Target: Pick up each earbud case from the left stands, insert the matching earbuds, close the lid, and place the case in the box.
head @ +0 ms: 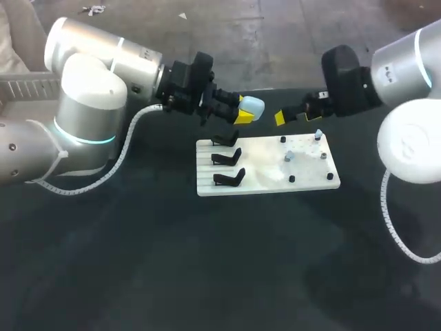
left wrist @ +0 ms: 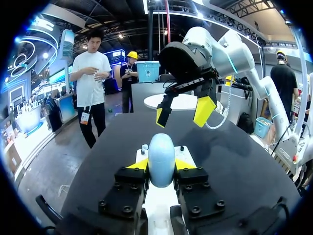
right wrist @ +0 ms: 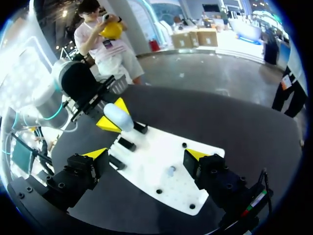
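Clamps earbud case in left gripper, aloft above far left of board; has right gripper splayed wide just right of it; risks smooth rounded shell squirting from narrow pinch, or fingertip clash if closing in misaligned.

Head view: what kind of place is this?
Likely a robot assembly or demo bench: a dark table, a white board with three black stands, and the left hand holding a pale blue earbud case.
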`<state>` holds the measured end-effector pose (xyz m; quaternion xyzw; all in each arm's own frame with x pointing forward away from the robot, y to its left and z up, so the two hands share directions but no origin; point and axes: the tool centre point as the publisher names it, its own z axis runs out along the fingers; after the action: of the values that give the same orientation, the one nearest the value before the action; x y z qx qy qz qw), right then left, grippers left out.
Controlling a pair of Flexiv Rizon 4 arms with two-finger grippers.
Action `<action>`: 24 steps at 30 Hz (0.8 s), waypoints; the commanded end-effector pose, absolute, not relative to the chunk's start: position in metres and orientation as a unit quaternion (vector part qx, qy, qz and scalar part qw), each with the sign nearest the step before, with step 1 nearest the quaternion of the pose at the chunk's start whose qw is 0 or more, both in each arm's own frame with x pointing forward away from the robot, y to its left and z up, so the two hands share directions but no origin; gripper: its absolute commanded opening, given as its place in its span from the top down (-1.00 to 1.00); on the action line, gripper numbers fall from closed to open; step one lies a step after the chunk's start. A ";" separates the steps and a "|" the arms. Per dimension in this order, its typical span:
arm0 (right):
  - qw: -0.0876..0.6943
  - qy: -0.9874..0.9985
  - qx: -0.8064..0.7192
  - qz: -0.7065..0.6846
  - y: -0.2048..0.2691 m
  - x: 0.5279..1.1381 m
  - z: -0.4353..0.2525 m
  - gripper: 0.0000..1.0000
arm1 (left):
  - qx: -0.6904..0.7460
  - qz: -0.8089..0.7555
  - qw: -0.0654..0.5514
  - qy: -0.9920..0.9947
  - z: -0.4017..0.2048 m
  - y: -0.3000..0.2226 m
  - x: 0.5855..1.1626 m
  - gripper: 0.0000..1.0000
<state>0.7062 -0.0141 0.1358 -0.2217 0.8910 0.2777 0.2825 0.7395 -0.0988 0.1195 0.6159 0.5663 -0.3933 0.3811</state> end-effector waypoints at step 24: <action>0.272 0.872 -0.238 0.330 0.007 0.727 0.135 -1.00 | 0.626 -0.404 0.386 0.544 0.125 -0.107 0.724 1.00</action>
<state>0.7247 0.0082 0.1357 -0.2329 0.8778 0.3146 0.2760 0.7262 -0.1085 0.1249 0.6272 0.5449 -0.4037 0.3831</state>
